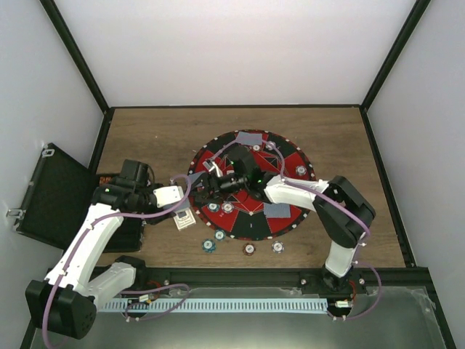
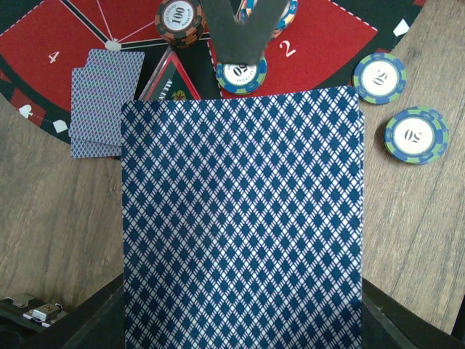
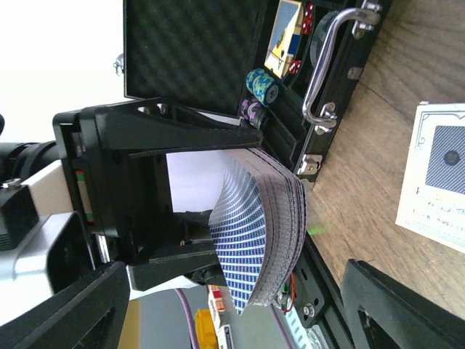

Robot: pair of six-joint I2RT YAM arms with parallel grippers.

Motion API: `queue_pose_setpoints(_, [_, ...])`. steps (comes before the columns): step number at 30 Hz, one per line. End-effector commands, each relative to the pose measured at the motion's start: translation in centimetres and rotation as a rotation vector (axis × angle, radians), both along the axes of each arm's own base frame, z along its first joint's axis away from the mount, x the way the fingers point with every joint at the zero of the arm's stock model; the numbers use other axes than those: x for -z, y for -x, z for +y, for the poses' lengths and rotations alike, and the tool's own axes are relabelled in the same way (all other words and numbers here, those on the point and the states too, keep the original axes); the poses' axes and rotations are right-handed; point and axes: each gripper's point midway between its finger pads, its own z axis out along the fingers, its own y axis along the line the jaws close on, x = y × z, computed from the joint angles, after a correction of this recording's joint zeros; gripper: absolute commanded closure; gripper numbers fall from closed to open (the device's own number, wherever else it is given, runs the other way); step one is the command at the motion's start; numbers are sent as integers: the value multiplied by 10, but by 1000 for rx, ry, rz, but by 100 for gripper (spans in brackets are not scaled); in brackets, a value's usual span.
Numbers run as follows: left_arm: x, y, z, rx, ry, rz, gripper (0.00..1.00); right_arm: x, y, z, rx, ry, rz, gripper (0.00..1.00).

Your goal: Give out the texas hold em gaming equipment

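The left gripper is clamped on a thick deck of blue diamond-backed playing cards. The deck is bowed between its black jaws and fills most of the left wrist view, so the fingers are hidden there. The right gripper is spread wide, nothing held, and is faced towards the deck. Both arms are bent inward, only the right one over the round red and black mat, and the deck is hard to make out from above. Three sets of face-down cards are laid on the mat, striped round poker chips beside it; the open black foam-lined case is cut off
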Motion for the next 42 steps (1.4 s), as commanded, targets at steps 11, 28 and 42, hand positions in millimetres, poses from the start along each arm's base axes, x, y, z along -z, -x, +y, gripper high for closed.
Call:
queue_pose_setpoints(11, [-11,-5,-4,9,28,-34,76,8,19,39,-92,-41,65,23])
queue_pose_setpoints(28, [-11,-4,-3,10,22,-42,76,30,13,53,-106,-49,144,35])
queue_pose_setpoints(42, [-10,-3,-3,13,26,-41,76,20,5,19,-55,-79,141,61])
